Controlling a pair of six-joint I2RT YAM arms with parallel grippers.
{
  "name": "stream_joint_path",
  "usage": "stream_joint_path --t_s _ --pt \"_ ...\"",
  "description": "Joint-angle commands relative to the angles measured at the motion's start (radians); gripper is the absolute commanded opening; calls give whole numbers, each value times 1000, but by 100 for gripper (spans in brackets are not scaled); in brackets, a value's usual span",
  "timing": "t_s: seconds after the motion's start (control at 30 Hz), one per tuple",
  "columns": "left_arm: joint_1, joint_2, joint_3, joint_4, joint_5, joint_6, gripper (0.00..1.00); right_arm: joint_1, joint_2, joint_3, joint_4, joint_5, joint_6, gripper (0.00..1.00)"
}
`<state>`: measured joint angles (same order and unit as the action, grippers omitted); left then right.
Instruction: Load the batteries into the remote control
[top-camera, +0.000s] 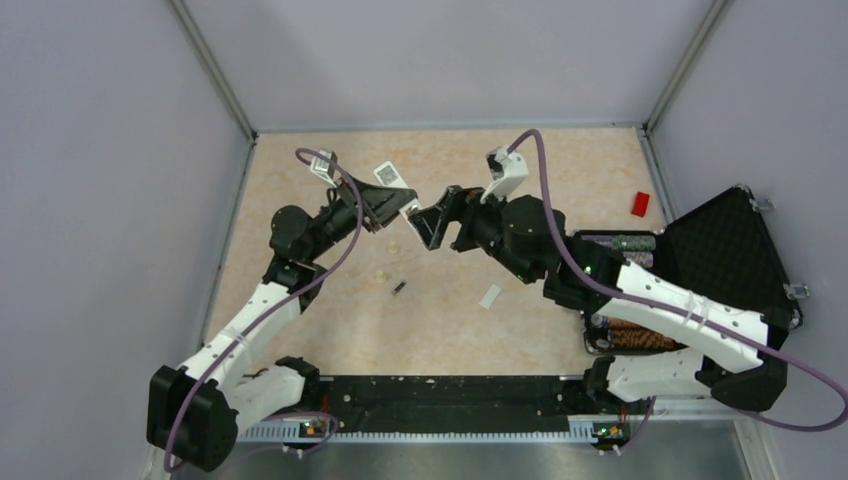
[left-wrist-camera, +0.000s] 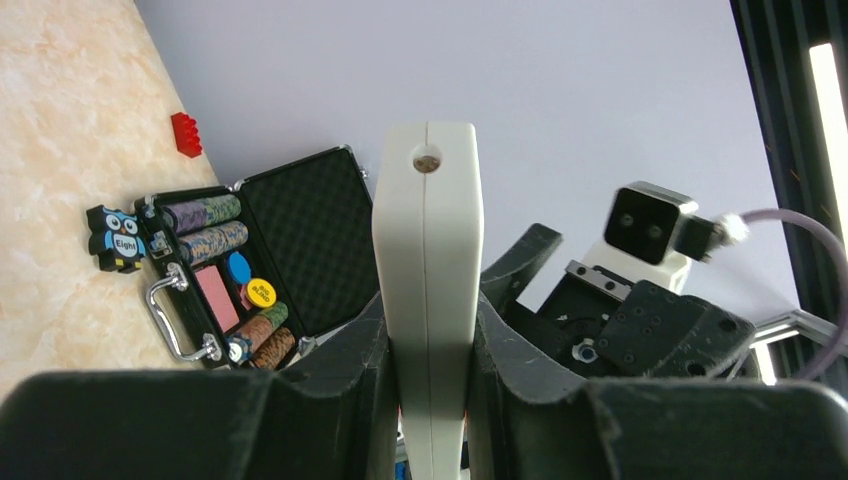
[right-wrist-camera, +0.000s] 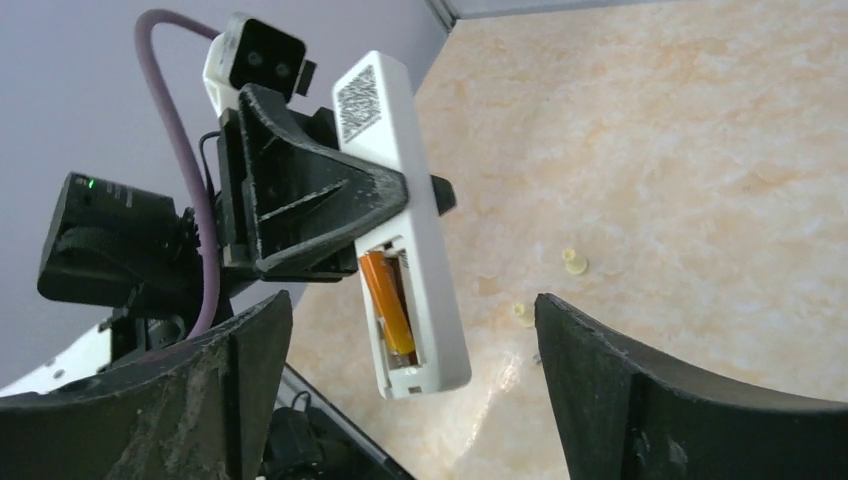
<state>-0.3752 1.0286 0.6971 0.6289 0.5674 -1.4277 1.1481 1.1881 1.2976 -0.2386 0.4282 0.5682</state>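
Note:
My left gripper (top-camera: 383, 207) is shut on the white remote control (top-camera: 392, 181) and holds it above the table; the left wrist view shows it edge-on (left-wrist-camera: 425, 250) between the fingers (left-wrist-camera: 345, 370). In the right wrist view the remote (right-wrist-camera: 395, 150) shows its open back recess with one copper-orange battery (right-wrist-camera: 388, 300) in it. My right gripper (top-camera: 425, 226) is open and empty just right of the remote's lower end, one finger to either side of it in the wrist view (right-wrist-camera: 412, 335). A second battery (top-camera: 398, 288) lies on the table below.
A small white flat piece (top-camera: 490, 296) lies right of the loose battery. Small cream lumps (top-camera: 380, 273) lie near it. An open black case (top-camera: 715, 250) with chip rolls (top-camera: 640, 335) stands at the right. A red block (top-camera: 640, 203) sits beside it.

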Motion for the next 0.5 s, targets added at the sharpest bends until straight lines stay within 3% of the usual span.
stream_joint_path --t_s 0.0,0.2,0.47 --pt "-2 -34 -9 103 -6 18 0 10 -53 16 -132 77 271 91" --pt "-2 -39 -17 131 -9 13 0 9 -62 -93 9 -36 451 96" --pt "-1 -62 -38 132 -8 11 0 9 -44 -197 266 -72 541 96"
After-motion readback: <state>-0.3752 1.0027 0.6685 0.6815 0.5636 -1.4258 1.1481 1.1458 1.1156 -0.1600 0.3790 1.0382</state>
